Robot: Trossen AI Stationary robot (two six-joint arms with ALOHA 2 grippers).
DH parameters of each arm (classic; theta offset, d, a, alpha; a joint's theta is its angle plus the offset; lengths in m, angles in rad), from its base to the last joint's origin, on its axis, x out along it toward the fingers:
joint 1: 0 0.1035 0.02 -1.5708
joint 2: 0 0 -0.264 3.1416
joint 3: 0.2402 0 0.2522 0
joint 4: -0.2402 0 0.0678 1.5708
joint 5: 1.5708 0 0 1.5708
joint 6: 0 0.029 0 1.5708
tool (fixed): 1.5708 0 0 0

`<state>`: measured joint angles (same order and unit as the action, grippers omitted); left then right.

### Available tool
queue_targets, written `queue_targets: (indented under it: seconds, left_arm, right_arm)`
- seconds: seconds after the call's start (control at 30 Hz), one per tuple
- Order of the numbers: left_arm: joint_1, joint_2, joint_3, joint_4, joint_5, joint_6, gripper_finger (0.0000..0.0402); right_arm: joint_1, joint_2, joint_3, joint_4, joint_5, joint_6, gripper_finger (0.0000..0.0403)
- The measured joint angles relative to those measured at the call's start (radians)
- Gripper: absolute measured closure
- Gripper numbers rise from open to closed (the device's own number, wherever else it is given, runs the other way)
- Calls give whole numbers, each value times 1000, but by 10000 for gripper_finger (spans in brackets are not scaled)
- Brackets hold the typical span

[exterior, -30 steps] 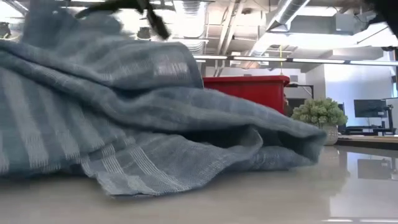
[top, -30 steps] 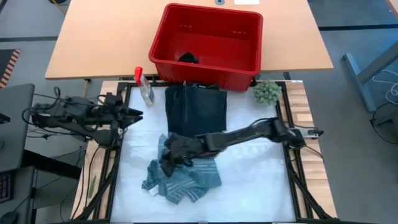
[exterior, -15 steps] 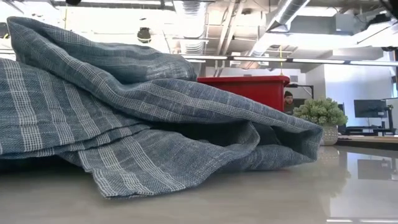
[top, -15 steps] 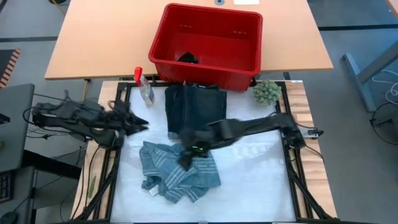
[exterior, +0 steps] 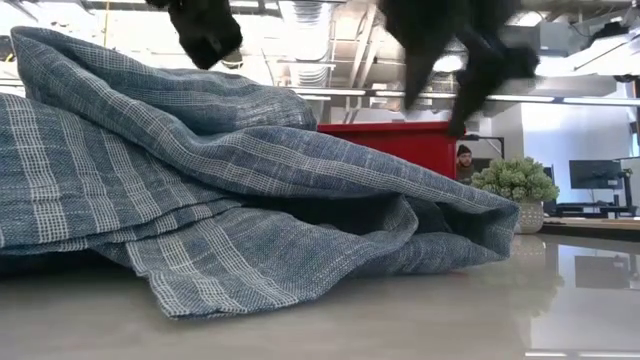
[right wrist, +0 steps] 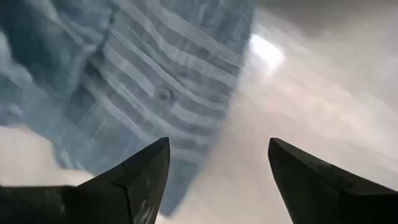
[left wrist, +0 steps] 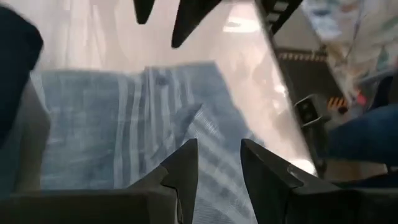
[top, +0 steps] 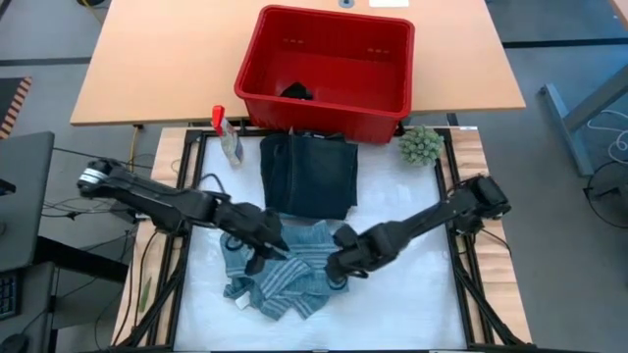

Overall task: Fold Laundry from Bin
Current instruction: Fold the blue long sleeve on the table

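White table (top: 412, 304) bears the crumpled striped shirt (top: 285, 270), no clear axis; left gripper (top: 257, 257) narrow, right gripper (top: 336, 273) wide, both empty above it.

we are in a robotics lab set inside an open-plan office. exposed ceiling ducts (exterior: 300, 20) and long strip lights (exterior: 560, 100) run overhead, and a computer monitor (exterior: 593, 174) stands on a desk behind a seated person (exterior: 463, 160). our white work surface (top: 412, 294) sits in a black metal frame (top: 461, 265) beside a wooden table (top: 157, 59), with cables (top: 59, 211) trailing over grey carpet (top: 579, 245).
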<state>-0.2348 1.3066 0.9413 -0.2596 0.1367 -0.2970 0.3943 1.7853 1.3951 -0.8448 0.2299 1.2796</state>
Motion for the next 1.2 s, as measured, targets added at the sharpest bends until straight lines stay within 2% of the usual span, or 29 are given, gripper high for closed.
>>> queue_targets:
  seconds: [0.1,0.2,0.33,0.5,0.7,0.8,0.93,1.0,1.07,1.2]
  left_arm:
    - [3,52,0,5,9,16,292]
    - [4,87,1,5,22,27,292]
    - [3,115,1,-13,42,16,292]
    - [0,120,1,-9,40,15,292]
    - [-1,125,2,-8,27,6,292]
    - [-1,128,1,35,5,17,292]
    - [-6,128,28,137,-22,107,287]
    - [-11,130,43,139,-57,109,278]
    - [-10,143,57,131,-47,101,264]
    - [-3,192,60,100,-39,79,228]
  right_arm:
    - [-1,-60,-191,309,13,30,105]
    - [10,-71,-304,457,20,46,106]
    - [46,-64,-365,476,32,117,106]
    - [71,-63,-422,599,61,128,106]
    - [56,26,-433,664,42,97,117]
    - [51,68,-433,717,16,70,132]
    - [47,89,-431,771,-10,50,149]
    - [42,87,-431,772,-11,30,166]
    - [40,87,-432,768,-18,26,199]
    - [35,89,-433,752,-17,31,304]
